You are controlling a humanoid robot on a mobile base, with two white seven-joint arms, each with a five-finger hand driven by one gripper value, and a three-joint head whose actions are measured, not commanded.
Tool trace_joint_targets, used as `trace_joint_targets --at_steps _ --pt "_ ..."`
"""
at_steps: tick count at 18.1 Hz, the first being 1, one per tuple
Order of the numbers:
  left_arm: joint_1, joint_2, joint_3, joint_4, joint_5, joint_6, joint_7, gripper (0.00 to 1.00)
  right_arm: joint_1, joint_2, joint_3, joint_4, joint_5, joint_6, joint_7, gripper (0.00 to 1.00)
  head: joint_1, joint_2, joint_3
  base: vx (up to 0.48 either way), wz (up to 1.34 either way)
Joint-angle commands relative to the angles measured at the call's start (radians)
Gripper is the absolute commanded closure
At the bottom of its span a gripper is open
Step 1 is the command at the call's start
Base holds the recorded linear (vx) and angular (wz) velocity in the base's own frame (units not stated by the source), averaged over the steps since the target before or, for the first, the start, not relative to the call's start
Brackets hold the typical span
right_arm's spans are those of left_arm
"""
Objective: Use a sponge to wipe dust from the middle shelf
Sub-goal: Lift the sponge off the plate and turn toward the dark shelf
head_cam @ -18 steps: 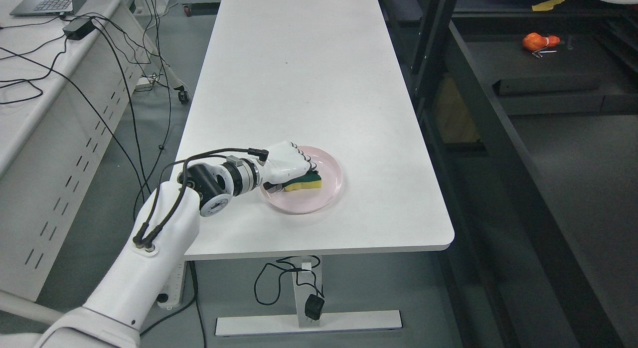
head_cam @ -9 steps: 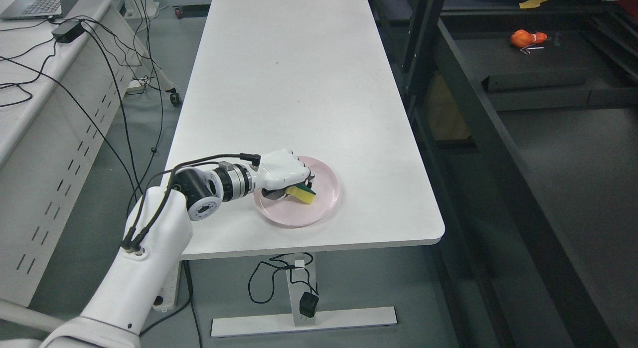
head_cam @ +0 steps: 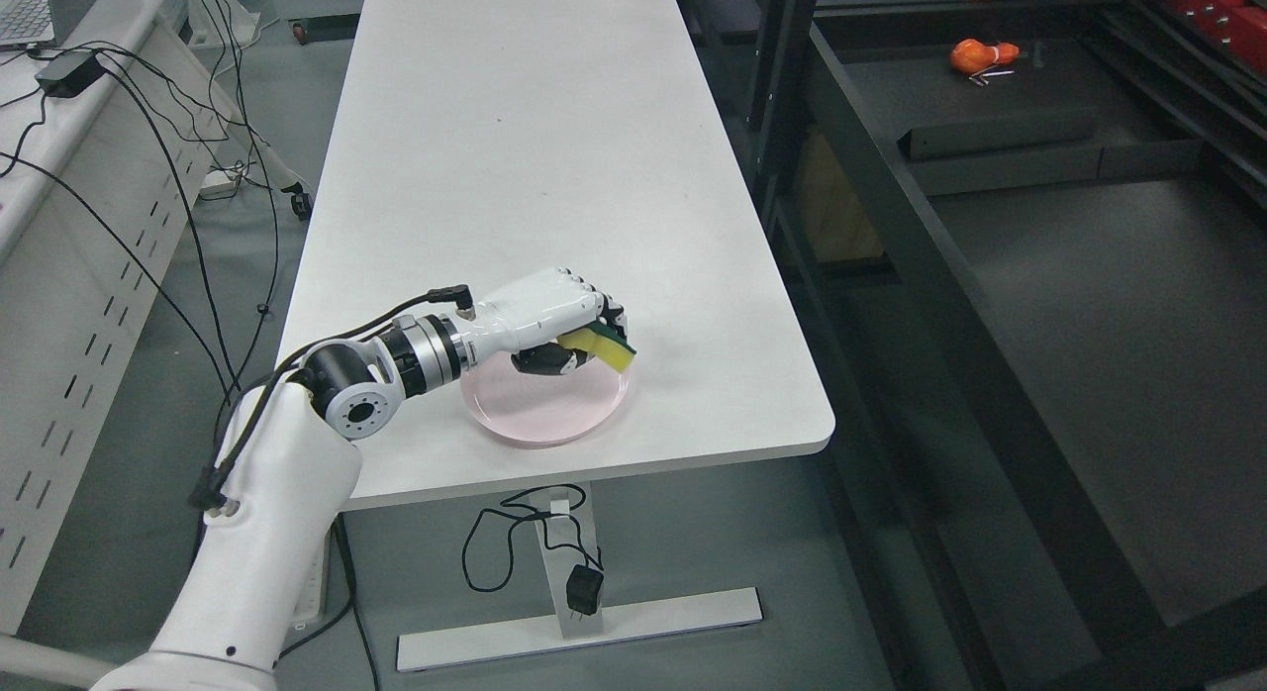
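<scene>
While the left hand [head_cam: 554, 315] is clenched around the yellow-and-green sponge [head_cam: 606, 346], the sponge is held just above the pink plate [head_cam: 539, 416], clear of its surface. That plate is set on the white table [head_cam: 515, 156], near its front edge. Dark shelving [head_cam: 1039, 275] is seen to the right of the plate.

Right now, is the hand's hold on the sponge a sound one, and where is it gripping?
Seems sound: the left hand clamps the sponge by its near end from above, fingers curled over it, yellow tip sticking out tilted above the pink plate, leaving a face free for wiping.
</scene>
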Motion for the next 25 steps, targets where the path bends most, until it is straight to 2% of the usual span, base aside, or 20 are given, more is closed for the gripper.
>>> trace_joint_targets --at_steps 1,3,7,9,12,16,25 --pt "0.044 -0.104 0.342 -0.004 0.453 0.018 0.011 1.0 0.0 -0.017 0.0 -0.017 0.0 0.0 0.001 0.0 0.0 0.0 0.0 -0.037 -0.1" --pt "0.116 -0.104 0.472 -0.072 0.508 0.135 0.015 1.0 -0.001 -0.017 0.001 -0.017 0.0 0.0 0.001 0.0 0.0 0.0 0.0 -0.033 -0.09" --pt "0.28 -0.104 0.47 -0.27 0.784 0.464 0.085 1.0 0.0 -0.017 0.0 -0.017 0.0 0.0 0.001 0.0 0.0 0.0 0.0 -0.043 -0.09" --pt "0.36 -0.104 0.453 -0.394 0.858 0.565 0.103 1.0 0.0 -0.017 0.0 -0.017 0.0 0.0 0.001 0.0 0.0 0.0 0.0 -0.064 -0.1" --pt "0.422 -0.104 0.46 -0.474 0.874 0.567 0.164 1.0 0.0 -0.017 0.0 -0.017 0.0 0.0 0.001 0.0 0.0 0.0 0.0 -0.097 -0.05" --pt "0.46 -0.104 0.474 -0.543 0.877 0.566 0.164 1.0 0.0 -0.017 0.001 -0.017 0.0 0.0 0.001 0.0 0.0 0.0 0.0 -0.122 0.08" --pt "0.557 -0.104 0.473 -0.565 0.897 0.536 0.16 1.0 0.0 -0.017 0.0 -0.017 0.0 0.0 0.001 0.0 0.0 0.0 0.0 -0.203 0.07"
